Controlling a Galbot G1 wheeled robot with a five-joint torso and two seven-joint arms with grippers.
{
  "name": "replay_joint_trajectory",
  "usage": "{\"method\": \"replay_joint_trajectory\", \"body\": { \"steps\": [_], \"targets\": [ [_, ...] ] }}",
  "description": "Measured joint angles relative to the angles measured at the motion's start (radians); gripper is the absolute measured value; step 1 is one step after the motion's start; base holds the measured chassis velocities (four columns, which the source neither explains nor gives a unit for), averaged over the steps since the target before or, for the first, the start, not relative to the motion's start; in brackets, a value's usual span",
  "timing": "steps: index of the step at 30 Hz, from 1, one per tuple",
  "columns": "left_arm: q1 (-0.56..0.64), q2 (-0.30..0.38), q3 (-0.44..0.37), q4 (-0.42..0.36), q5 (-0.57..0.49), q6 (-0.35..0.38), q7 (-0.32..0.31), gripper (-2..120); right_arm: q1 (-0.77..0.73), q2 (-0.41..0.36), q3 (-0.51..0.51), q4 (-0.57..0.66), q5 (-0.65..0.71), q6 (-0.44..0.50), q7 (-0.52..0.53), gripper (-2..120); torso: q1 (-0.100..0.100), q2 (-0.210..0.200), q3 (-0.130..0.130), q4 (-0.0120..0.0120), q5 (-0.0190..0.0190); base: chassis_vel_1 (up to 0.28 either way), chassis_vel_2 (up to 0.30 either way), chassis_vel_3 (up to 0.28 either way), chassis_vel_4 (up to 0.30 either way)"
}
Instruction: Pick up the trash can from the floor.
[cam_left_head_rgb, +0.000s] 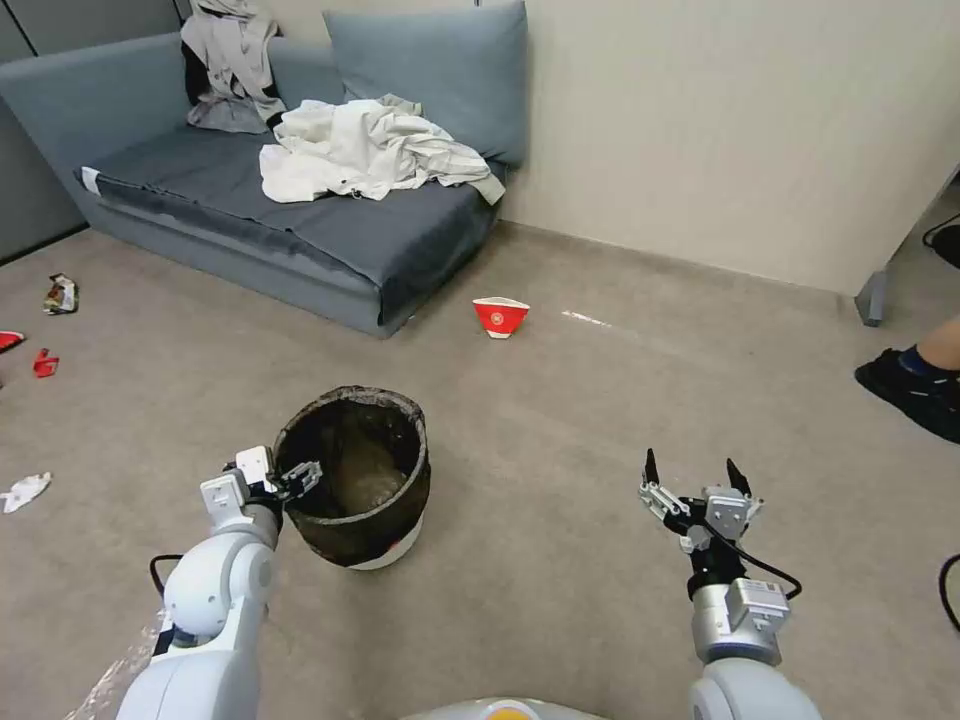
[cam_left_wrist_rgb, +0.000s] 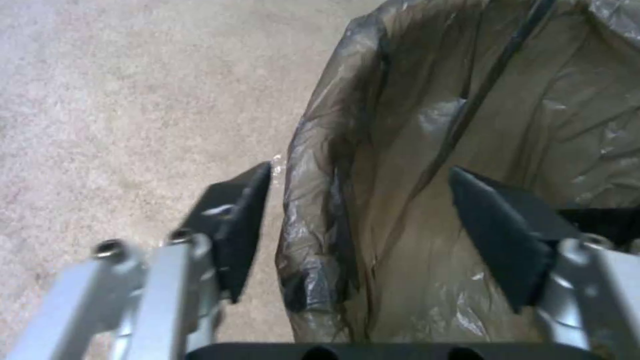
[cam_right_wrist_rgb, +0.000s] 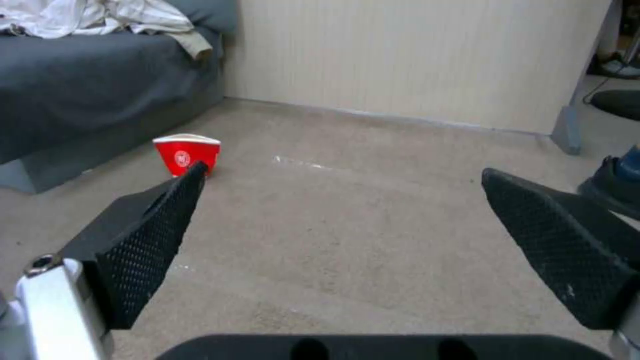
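While the sofa (cam_left_head_rgb: 250, 190) with its pile of pale laundry (cam_left_head_rgb: 365, 150) takes up the 11 o'clock corner of the head view, a few bits of litter (cam_left_head_rgb: 45, 330) sit over at 9 o'clock on the floor (cam_left_head_rgb: 560, 420), which is plain beige carpet. Moving right, the left gripper (cam_left_head_rgb: 290, 480) is at about 8 o'clock, right up against the near-left rim of the trash can (cam_left_head_rgb: 355, 475). From the left wrist view you can see its fingers (cam_left_wrist_rgb: 233, 225) spread apart and straddling the rim, one pad outside over the carpet and the other inside against the dark bag (cam_left_wrist_rgb: 400, 175), not pinching anything yet as far as I can tell, there's a visible gap on both sides. The can itself stands upright on the carpet just left of centre, white base peeking out under the folded-over bag with a little red mark low on its side. Past it at roughly 12 o'clock there's a small red-and-white paper bowl (cam_left_head_rgb: 500, 316) lying near the sofa's corner, well apart from the can. Further right, the right gripper (cam_left_head_rgb: 697, 480) hangs at 5 o'clock over bare carpet, fingers wide apart and holding nothing, well away from the can. At 3 o'clock a person's dark shoe (cam_left_head_rgb: 910, 390) pokes in at the edge
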Motion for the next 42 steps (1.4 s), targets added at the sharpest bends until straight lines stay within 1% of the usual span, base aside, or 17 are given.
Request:
{"method": "replay_joint_trajectory", "body": {
  "steps": [2, 4, 7, 8, 10, 12, 15, 20, 22, 23, 26, 27, 30, 33, 34, 37, 42],
  "targets": [
    [0.000, -0.002, 0.000, 0.008, 0.001, -0.010, 0.000, 56, 0.001, 0.000, 0.000, -0.001, 0.000, 0.000, -0.001, 100, 0.000, 0.000, 0.000, -0.0001, 0.0000, 0.000, 0.000, 0.000, 0.000],
    [0.000, -0.003, 0.000, 0.010, 0.002, -0.013, -0.001, 54, 0.001, 0.000, 0.000, -0.001, 0.000, 0.000, -0.002, 100, 0.000, 0.000, 0.000, 0.0000, 0.0000, 0.000, 0.000, 0.000, 0.000],
    [0.001, -0.007, 0.000, 0.028, 0.008, -0.031, -0.007, 37, 0.003, -0.001, -0.001, -0.002, -0.001, 0.000, -0.004, 100, 0.000, 0.000, 0.000, 0.0000, 0.0000, 0.000, 0.000, 0.000, 0.000],
    [0.001, -0.007, 0.000, 0.028, 0.008, -0.031, -0.007, 37, 0.003, -0.001, -0.001, -0.002, -0.001, 0.000, -0.004, 100, 0.000, 0.000, 0.000, 0.0000, 0.0000, 0.000, 0.000, 0.000, 0.000],
    [0.001, -0.009, 0.000, 0.034, 0.021, -0.038, -0.009, 27, 0.005, -0.001, -0.002, -0.003, -0.001, 0.000, -0.004, 100, 0.000, 0.000, 0.000, 0.0001, 0.0004, 0.000, 0.000, 0.000, 0.000],
    [0.001, -0.009, 0.000, 0.036, 0.023, -0.040, -0.010, 25, 0.005, -0.001, -0.002, -0.003, -0.001, 0.000, -0.004, 100, 0.000, 0.000, 0.000, 0.0001, 0.0004, 0.000, 0.000, 0.000, 0.000],
    [0.002, -0.010, 0.001, 0.044, 0.025, -0.054, -0.008, 9, 0.007, -0.001, -0.003, -0.004, -0.001, 0.001, -0.006, 100, 0.000, 0.000, 0.000, 0.0002, 0.0005, 0.000, 0.000, 0.000, 0.000],
    [0.005, -0.010, 0.004, 0.051, 0.025, -0.096, 0.004, 7, 0.007, -0.001, -0.004, -0.006, -0.001, 0.004, -0.007, 100, 0.000, 0.000, 0.000, 0.0002, 0.0003, 0.000, 0.000, 0.000, 0.000],
    [0.013, -0.009, 0.009, 0.060, 0.022, -0.175, 0.052, 7, 0.007, -0.001, -0.004, -0.007, -0.001, 0.004, -0.007, 100, 0.000, 0.000, 0.000, 0.0001, -0.0002, 0.000, 0.000, 0.000, 0.000],
    [0.022, -0.008, 0.012, 0.067, 0.027, -0.239, 0.101, 7, 0.007, -0.001, -0.004, -0.007, -0.001, 0.005, -0.007, 100, 0.000, 0.000, 0.000, -0.0002, -0.0004, 0.000, 0.000, 0.000, 0.000],
    [0.032, -0.008, 0.013, 0.071, 0.040, -0.286, 0.142, 7, 0.008, -0.001, -0.004, -0.007, -0.002, 0.005, -0.007, 100, 0.000, 0.000, 0.000, -0.0003, -0.0008, 0.000, 0.000, 0.000, 0.000],
    [0.049, -0.008, 0.013, 0.069, 0.045, -0.338, 0.179, 6, 0.010, -0.001, -0.004, -0.008, -0.002, 0.005, -0.007, 100, 0.000, 0.000, 0.000, -0.0005, -0.0007, 0.000, 0.000, 0.000, 0.000],
    [0.062, -0.007, 0.012, 0.061, 0.045, -0.366, 0.203, 6, 0.011, -0.001, -0.005, -0.008, -0.003, 0.007, -0.007, 100, 0.000, 0.000, 0.000, -0.0003, -0.0006, 0.000, 0.000, 0.000, 0.000],
    [0.115, -0.002, 0.008, 0.019, 0.037, -0.436, 0.293, 6, 0.011, 0.000, -0.005, -0.011, -0.003, 0.010, -0.008, 100, 0.000, 0.000, 0.000, 0.0000, 0.0000, 0.000, 0.000, 0.000, 0.000],
    [0.115, -0.002, 0.008, 0.019, 0.037, -0.436, 0.293, 6, 0.011, 0.000, -0.005, -0.011, -0.003, 0.010, -0.008, 100, 0.000, 0.000, 0.000, 0.0000, 0.0000, 0.000, 0.000, 0.000, 0.000],
    [0.146, -0.001, 0.004, -0.006, 0.007, -0.508, 0.374, 6, 0.012, 0.000, -0.005, -0.011, -0.003, 0.011, -0.008, 100, 0.000, 0.000, 0.000, -0.0001, 0.0000, 0.000, 0.000, 0.000, 0.000],
    [0.171, 0.000, -0.001, -0.038, -0.040, -0.546, 0.437, 6, 0.012, 0.000, -0.004, -0.011, -0.003, 0.011, -0.008, 100, 0.000, 0.000, 0.000, -0.0001, -0.0001, 0.000, 0.000, 0.000, 0.000]
  ]
}}
